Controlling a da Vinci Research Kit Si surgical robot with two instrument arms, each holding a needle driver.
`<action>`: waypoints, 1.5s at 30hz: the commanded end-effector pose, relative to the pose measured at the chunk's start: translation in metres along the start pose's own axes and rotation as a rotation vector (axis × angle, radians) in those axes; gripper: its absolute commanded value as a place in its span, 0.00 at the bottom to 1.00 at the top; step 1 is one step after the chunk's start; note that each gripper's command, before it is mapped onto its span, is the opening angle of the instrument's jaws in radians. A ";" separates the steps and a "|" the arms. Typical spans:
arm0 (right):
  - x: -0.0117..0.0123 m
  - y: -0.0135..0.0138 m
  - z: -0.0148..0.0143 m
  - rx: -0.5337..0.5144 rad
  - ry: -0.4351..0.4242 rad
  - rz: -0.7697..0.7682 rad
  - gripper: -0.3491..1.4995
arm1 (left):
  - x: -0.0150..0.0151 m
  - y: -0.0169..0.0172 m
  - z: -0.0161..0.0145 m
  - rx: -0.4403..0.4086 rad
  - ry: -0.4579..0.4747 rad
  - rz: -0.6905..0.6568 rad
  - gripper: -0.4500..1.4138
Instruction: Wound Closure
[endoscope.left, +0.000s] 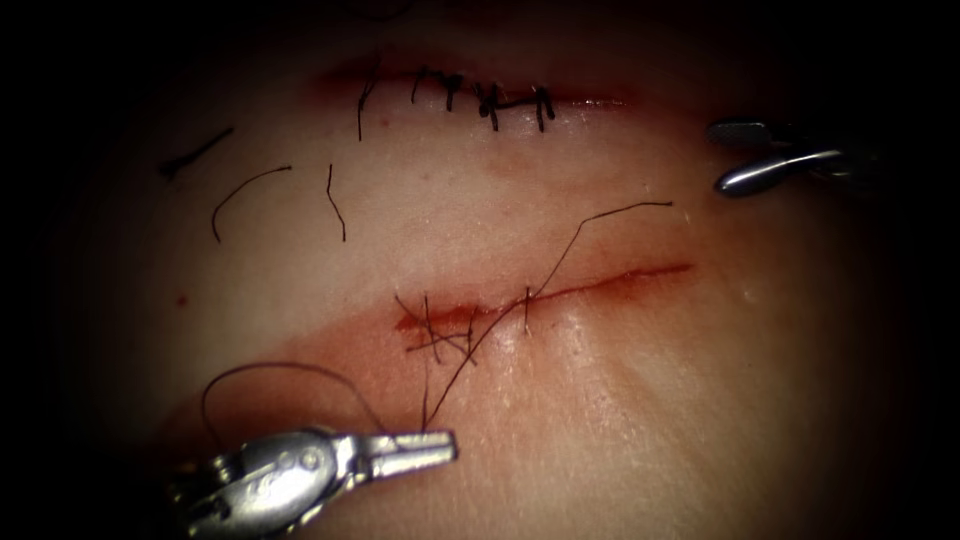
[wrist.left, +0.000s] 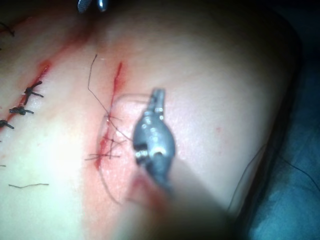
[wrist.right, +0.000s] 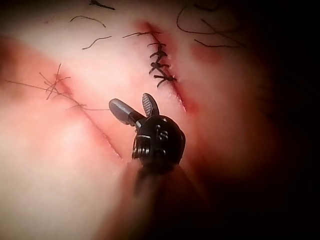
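Just above the left tool's (endoscope.left: 425, 450) closed jaws, thread (endoscope.left: 470, 355) rises from their tips to the cut (endoscope.left: 560, 292), so the jaws look clamped on it, though the grip itself is too fine to confirm. From there the strand crosses the cut's left end, where stitches (endoscope.left: 435, 335) lie in red fluid (endoscope.left: 440, 318), and runs on to a free end up and right of the cut. A thin loop of thread (endoscope.left: 270, 372) arcs behind this tool's wrist. I cannot make out the needle.

Well to the right of the cut, the right tool (endoscope.left: 765, 155) hangs with jaws apart, holding nothing. The right wrist view shows those jaws (wrist.right: 132, 107) splayed over bare tissue (wrist.right: 60, 165), between the cut (wrist.right: 97, 130) and an older stitched cut (wrist.right: 160, 62) beyond. Left of that older cut (endoscope.left: 480, 95), in the endoscope view, loose cut ends (endoscope.left: 250, 190) lie on the tissue (endoscope.left: 650, 400).
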 end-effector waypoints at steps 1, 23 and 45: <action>-0.0005 0.0000 0.0008 0.003 0.001 0.001 0.99 | -0.0014 0.0009 0.0006 -0.003 -0.003 -0.010 0.00; -0.0005 0.0000 0.0008 0.003 0.001 0.001 0.99 | -0.0019 0.0010 0.0011 -0.027 0.004 0.011 0.00; -0.0013 -0.0139 0.0085 0.095 -0.038 0.143 0.83 | -0.0008 0.0044 -0.0006 -0.027 0.029 -0.069 0.00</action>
